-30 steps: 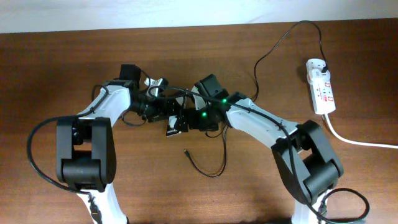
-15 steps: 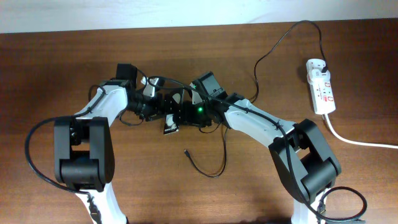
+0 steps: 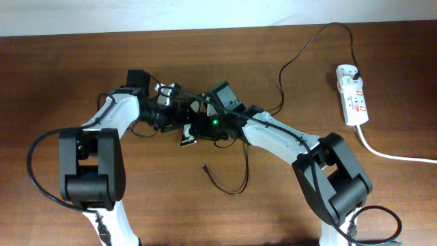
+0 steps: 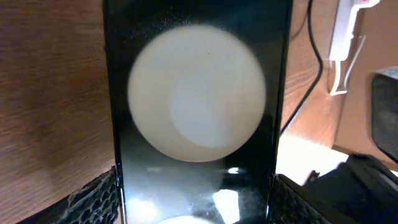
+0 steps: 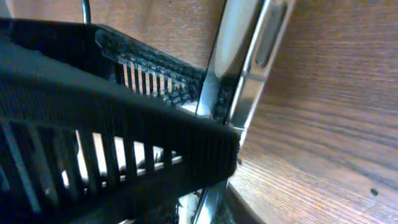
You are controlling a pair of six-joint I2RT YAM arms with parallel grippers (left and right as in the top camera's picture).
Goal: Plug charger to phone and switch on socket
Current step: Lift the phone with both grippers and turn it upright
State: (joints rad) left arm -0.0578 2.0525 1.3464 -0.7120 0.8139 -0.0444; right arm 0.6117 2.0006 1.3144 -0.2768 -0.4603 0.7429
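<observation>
Glossy black phone, round white reflection

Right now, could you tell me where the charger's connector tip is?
In the overhead view the connector tip lies loose on the table, near the middle, nearer the robot than the phone.

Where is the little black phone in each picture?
Overhead: small black glossy smartphone, slightly left of centre.
Left wrist: smartphone fills the middle, face on.
Right wrist: only its shiny edge, upper middle.
Shared landmark: brown wooden table, in every view.
</observation>
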